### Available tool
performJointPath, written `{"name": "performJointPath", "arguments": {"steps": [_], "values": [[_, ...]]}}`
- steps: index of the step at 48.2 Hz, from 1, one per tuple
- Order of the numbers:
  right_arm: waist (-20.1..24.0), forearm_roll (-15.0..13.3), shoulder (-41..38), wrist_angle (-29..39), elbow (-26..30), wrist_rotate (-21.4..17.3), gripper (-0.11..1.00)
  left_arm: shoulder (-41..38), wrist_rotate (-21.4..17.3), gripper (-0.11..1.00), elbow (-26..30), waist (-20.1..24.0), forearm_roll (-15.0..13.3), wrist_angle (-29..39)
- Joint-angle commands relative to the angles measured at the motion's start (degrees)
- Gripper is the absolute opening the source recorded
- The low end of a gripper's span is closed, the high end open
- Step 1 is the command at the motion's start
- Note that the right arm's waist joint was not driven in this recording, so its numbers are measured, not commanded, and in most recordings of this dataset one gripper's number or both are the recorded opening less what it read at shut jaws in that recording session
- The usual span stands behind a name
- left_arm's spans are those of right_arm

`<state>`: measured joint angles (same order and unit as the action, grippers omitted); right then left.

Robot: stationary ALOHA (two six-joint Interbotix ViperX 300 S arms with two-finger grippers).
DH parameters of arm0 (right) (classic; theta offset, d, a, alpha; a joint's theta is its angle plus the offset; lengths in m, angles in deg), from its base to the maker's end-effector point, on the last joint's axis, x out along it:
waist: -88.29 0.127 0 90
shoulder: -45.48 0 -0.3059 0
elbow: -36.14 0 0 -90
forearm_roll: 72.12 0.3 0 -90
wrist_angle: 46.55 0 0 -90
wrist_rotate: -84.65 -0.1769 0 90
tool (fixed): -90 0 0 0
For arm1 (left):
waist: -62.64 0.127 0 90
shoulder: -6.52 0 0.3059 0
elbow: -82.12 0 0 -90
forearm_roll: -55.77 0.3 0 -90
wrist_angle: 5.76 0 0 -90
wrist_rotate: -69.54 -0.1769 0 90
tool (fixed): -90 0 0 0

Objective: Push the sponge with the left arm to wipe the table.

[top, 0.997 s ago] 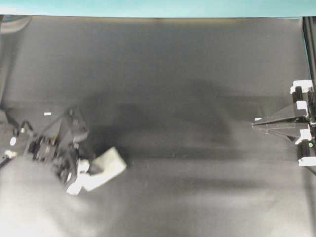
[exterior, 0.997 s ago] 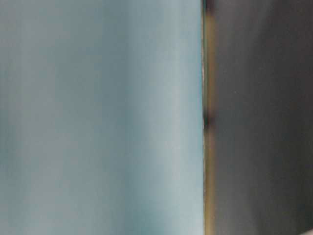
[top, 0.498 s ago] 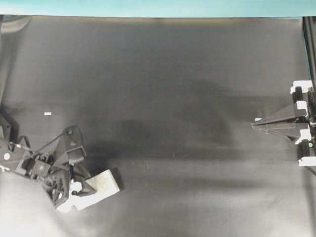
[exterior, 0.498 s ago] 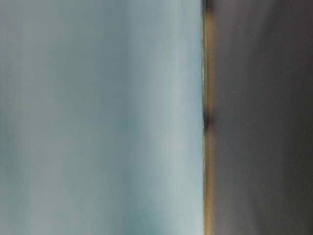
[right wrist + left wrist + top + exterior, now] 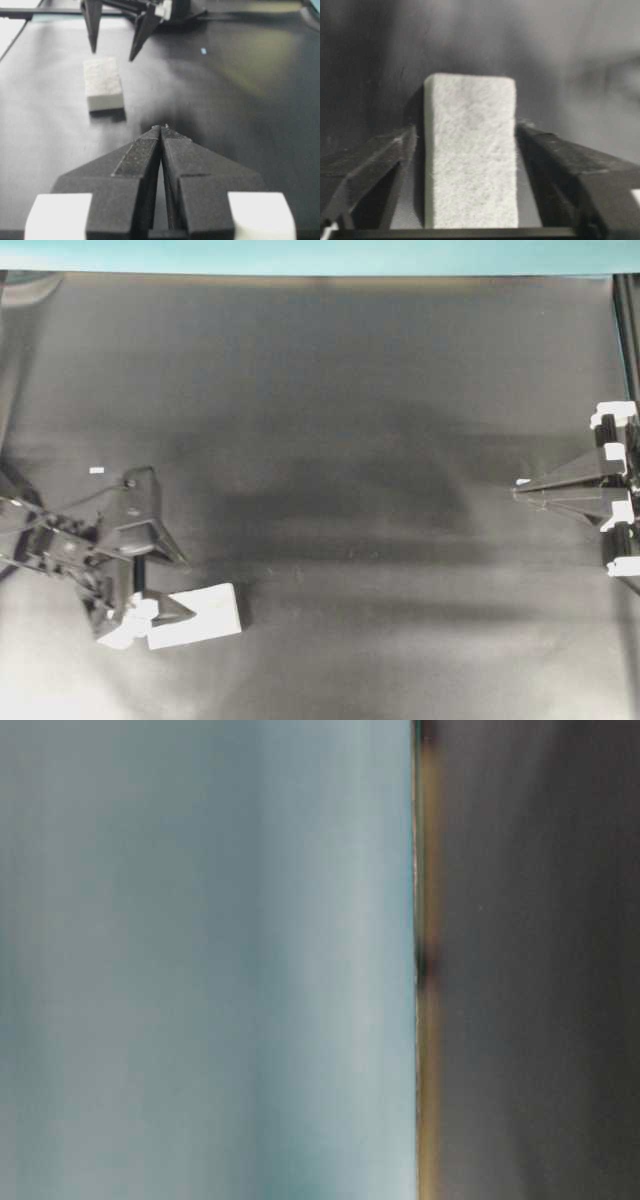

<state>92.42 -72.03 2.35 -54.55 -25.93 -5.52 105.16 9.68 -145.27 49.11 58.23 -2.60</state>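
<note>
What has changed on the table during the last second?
The left gripper rose and opened, letting go of the sponge, which turned and now lies flat on the table. The right gripper, shut, and the tiny white scrap stayed as they were.

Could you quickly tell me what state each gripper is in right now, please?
Left gripper: open, raised above the sponge, holding nothing.
Right gripper: shut, empty.

Blurred teal wall [image 5: 200, 960], dark table [image 5: 540, 960].
</note>
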Motion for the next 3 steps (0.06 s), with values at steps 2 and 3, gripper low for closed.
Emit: {"name": "performJointPath", "arguments": {"steps": [2, 3], "values": [[0.0, 0.1, 0.3, -0.5, 0.0, -0.4, 0.01, 4.5, -2.2, 0.82, 0.8, 0.3, 0.2, 0.7], [0.0, 0.1, 0.3, -0.4, -0.2, -0.4, 0.01, 5.4, -2.8, 0.82, 0.7, 0.3, 0.2, 0.7]]}}
